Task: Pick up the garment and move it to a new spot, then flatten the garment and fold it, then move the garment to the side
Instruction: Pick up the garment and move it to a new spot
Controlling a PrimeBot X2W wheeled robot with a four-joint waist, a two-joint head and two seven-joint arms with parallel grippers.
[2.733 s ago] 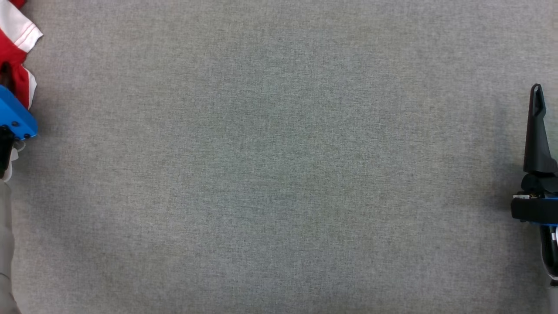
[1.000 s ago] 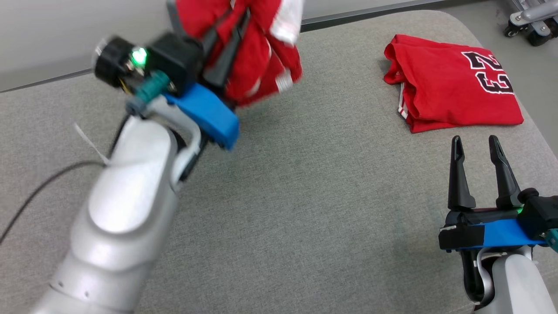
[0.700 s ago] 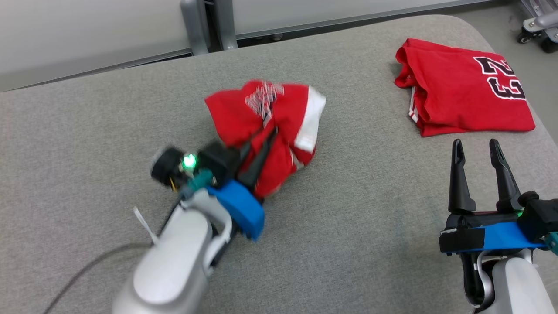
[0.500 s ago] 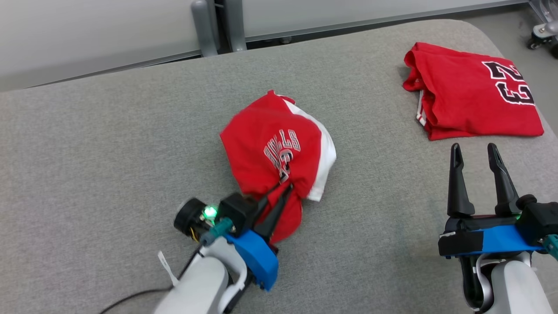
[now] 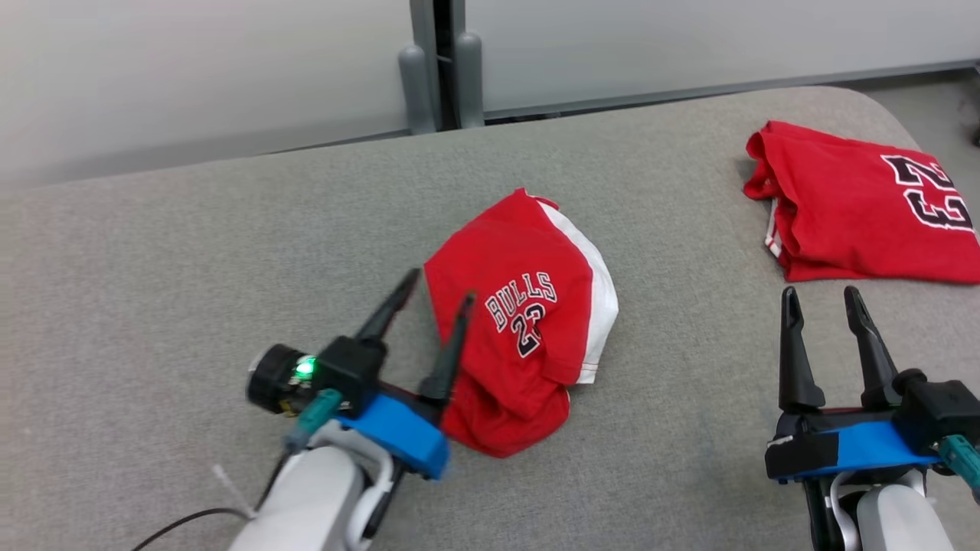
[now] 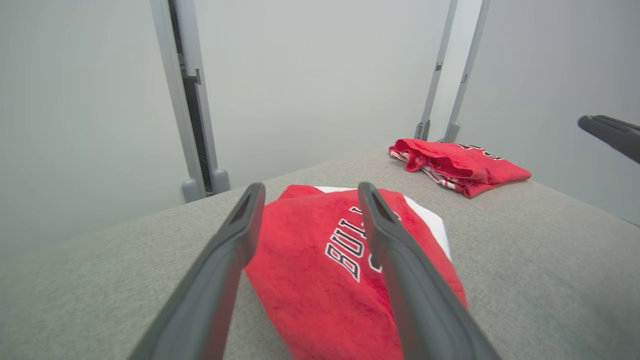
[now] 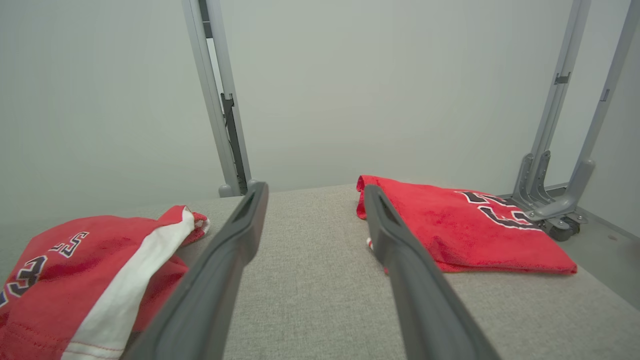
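Grey fabric surface (image 5: 191, 252), so what do we meet first from its left edge?

Our left claw (image 5: 441, 283), fingers spread wide and gripping nothing, poised at the left side of the garment (image 5: 528, 329).

And how does that lie?

We see it crumpled near the surface's middle, red with a white panel, "BULLS 23" facing up.

Further right?

Our right claw (image 5: 819, 295), open and empty, by the near edge; a folded red jersey (image 5: 857, 207) at the far right corner.
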